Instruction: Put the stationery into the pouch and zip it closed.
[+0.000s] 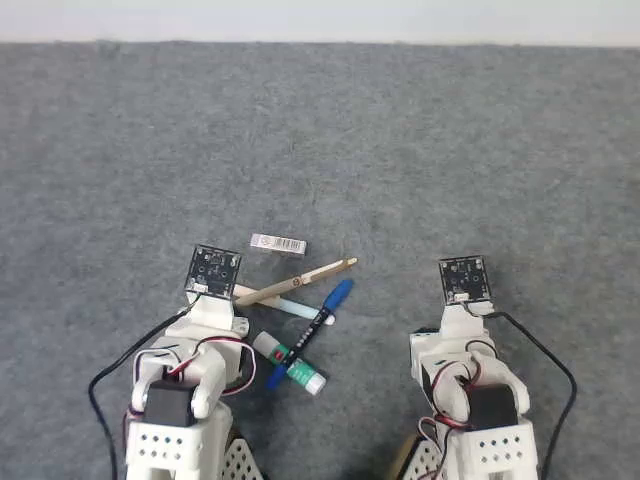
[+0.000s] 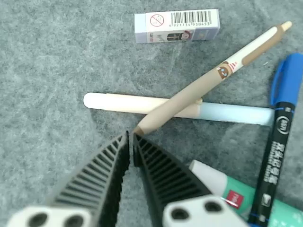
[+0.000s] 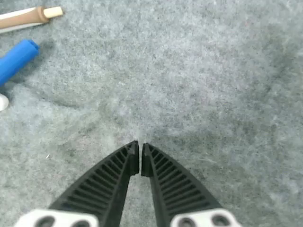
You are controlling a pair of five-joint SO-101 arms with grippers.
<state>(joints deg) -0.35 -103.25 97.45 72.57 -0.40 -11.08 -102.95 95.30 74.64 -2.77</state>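
table (image 1: 450, 150): grey felt, matt, fuzzy | marker (image 2: 277, 156): glossy plastic

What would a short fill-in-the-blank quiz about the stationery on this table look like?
1. The black marker has a ___ cap.
2. The eraser has a ___ printed on its sleeve.
3. The left claw and the right claw are both ___.
4. The pen lying across the cream and pale-blue pen is ___ in colour.
Missing words: blue; barcode; shut; brown.
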